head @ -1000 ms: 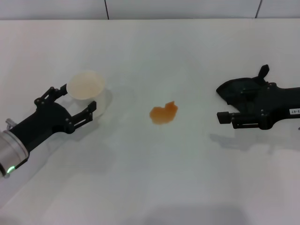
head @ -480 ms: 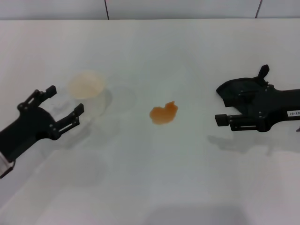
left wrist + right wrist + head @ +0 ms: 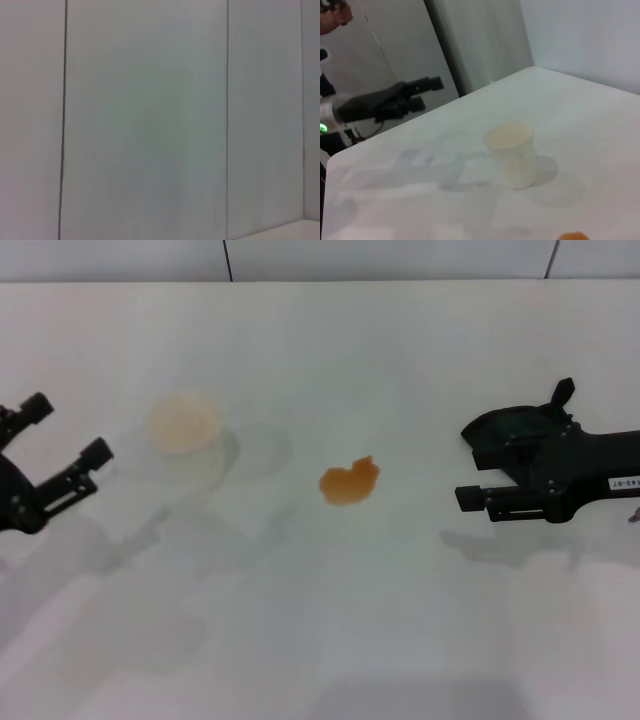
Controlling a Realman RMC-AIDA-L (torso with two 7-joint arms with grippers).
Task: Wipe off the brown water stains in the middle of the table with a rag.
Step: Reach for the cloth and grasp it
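Note:
The brown water stains (image 3: pixel 349 482) form one small orange-brown blotch in the middle of the white table (image 3: pixel 330 620); its edge also shows in the right wrist view (image 3: pixel 572 236). The black rag (image 3: pixel 500 435) lies at the right, against my right gripper (image 3: pixel 478 472). That gripper looks open: one finger (image 3: pixel 472 497) stands apart on the near side of the rag, and the other is hidden against the cloth. My left gripper (image 3: pixel 65 430) hangs open and empty at the far left, well away from the stain. It shows in the right wrist view too (image 3: pixel 426 93).
A pale translucent cup (image 3: pixel 184 430) stands upright left of the stain, apart from the left gripper, and shows in the right wrist view (image 3: pixel 512 152). The left wrist view shows only grey wall panels (image 3: pixel 150 120). The table's far edge meets the wall.
My left gripper has pulled back to the left, away from the cup, which stays standing. The right gripper has hardly shifted; the rag has not moved.

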